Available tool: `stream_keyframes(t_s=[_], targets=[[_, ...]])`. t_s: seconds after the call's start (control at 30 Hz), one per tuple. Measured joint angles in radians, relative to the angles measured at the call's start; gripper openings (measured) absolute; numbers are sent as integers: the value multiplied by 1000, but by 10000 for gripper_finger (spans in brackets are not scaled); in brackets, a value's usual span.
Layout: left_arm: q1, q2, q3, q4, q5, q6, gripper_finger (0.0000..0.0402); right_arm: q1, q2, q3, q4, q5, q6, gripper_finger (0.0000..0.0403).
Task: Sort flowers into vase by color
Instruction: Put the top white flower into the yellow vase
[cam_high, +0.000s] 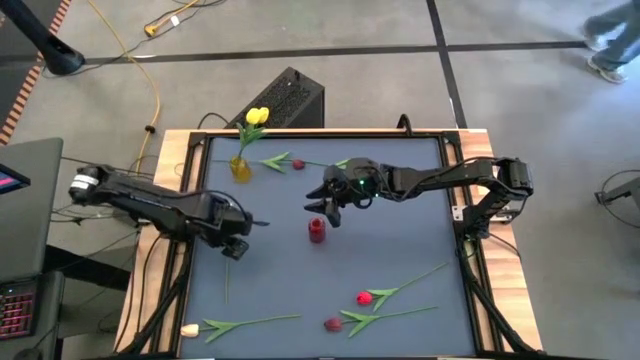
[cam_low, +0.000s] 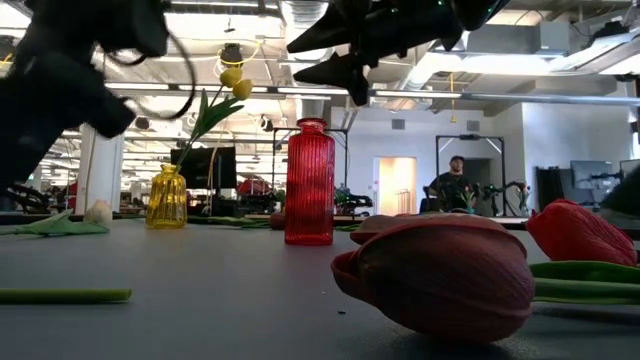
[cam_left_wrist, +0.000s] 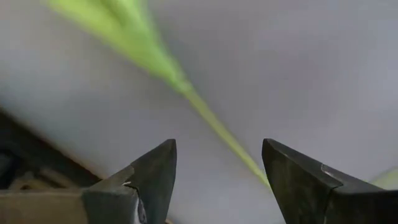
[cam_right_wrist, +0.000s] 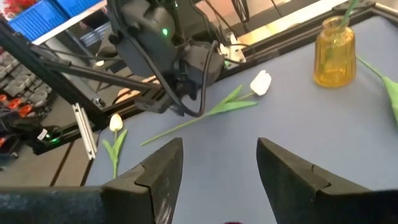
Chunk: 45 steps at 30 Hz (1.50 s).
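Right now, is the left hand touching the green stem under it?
Apart. In the left wrist view the left hand is open, and the green stem runs across the mat between the fingers with gray mat showing on both sides of it.

Yellow tulip (cam_high: 257, 117) stands upright in the yellow vase (cam_high: 240, 167) at the mat's far left. Red vase (cam_high: 317, 231) stands mid-mat. The other flowers lie flat — a maroon one (cam_high: 297, 163) near the yellow vase; red (cam_high: 365, 297), maroon (cam_high: 332, 324) and cream (cam_high: 189, 329) along the near edge.
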Motion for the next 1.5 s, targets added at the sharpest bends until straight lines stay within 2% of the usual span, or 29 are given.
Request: stream_keyframes(t_s=[0.17, 0.37, 0.6, 0.7, 0.97, 1.23, 1.5], targets=[[-48, -8, -89, 69, -34, -119, 226, 6, 0, 0, -24, -2, -9, 230], [-110, -7, -180, 249, -60, -253, 226, 7, 0, 0, -40, -4, -26, 230], [-153, -10, -205, 282, -123, -353, 222, 6, 0, 0, -43, -4, -26, 230], [-164, -10, -206, 287, -132, -347, 198, 6, 0, 0, -43, -4, -26, 230], [-231, -9, -208, 298, -157, -289, 94, 6, 0, 0, -40, -3, -27, 230], [-257, -1, -177, 328, -180, -247, 8, 3, 0, 0, -39, -2, -41, 230], [-256, -5, -45, 323, -290, -112, 1, -11, 0, 0, -36, 2, -45, 230]])
